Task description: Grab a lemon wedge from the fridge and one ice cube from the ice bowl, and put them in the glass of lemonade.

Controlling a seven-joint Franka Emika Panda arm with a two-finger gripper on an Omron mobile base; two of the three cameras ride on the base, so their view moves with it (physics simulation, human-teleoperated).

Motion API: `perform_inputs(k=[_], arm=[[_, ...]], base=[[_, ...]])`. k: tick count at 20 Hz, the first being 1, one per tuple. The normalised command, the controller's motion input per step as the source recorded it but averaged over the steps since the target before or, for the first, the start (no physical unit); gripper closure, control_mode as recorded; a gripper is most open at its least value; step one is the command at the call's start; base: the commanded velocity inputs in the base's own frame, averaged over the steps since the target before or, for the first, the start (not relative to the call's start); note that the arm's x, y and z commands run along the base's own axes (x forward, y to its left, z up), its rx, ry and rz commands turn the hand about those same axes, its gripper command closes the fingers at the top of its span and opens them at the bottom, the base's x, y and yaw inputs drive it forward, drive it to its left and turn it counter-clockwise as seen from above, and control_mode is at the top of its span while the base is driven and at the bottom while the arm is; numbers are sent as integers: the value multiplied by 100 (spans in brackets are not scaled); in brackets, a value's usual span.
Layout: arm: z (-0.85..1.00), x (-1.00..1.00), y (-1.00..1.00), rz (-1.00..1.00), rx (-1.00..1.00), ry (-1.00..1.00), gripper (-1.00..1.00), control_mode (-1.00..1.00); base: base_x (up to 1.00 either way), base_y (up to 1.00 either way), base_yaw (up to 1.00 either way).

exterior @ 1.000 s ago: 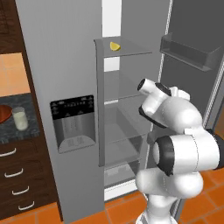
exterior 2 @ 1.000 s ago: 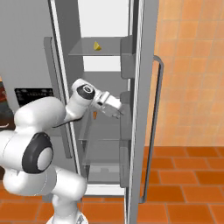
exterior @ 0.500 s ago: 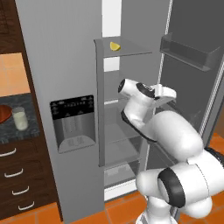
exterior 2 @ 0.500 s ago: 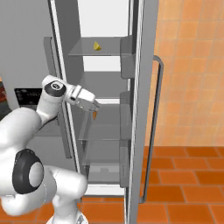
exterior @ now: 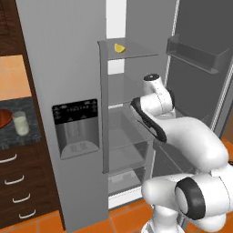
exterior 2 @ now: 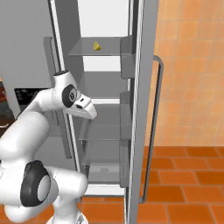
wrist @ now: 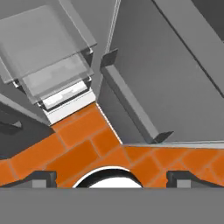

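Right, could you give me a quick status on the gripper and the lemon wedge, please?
Gripper open, empty, pointing down at the floor. Lemon wedge on the top shelf of the open fridge, well above the hand. Nothing blocking that shelf.

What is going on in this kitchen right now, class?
A white robot arm stands before the fridge, whose right door is swung open. The lemon wedge still sits on the top glass shelf, untouched. The end effector is open and empty, pointing down toward the orange floor tiles and the fridge's lower drawers. The glass of lemonade waits on the counter to the left, beside the ice bowl.
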Motion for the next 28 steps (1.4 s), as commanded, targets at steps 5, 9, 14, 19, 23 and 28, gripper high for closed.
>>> perform_inputs(k=[5, 9, 14, 19, 23, 28], arm=[[57, -86, 15, 26, 11, -24, -100, -100], [93, -100, 28, 31, 0, -18, -100, -100], [40, -100, 1, 16, 4, -18, -100, -100], [4, -90, -5, 2, 5, -17, -100, -100], [0, -8, -1, 0, 0, -1, -100, -100], [0, 8, -21, -3, 0, 0, -100, -100]], base=[[0, 0, 0], [0, 0, 0], [0, 0, 0], [0, 0, 0], [0, 0, 0], [0, 0, 0]])
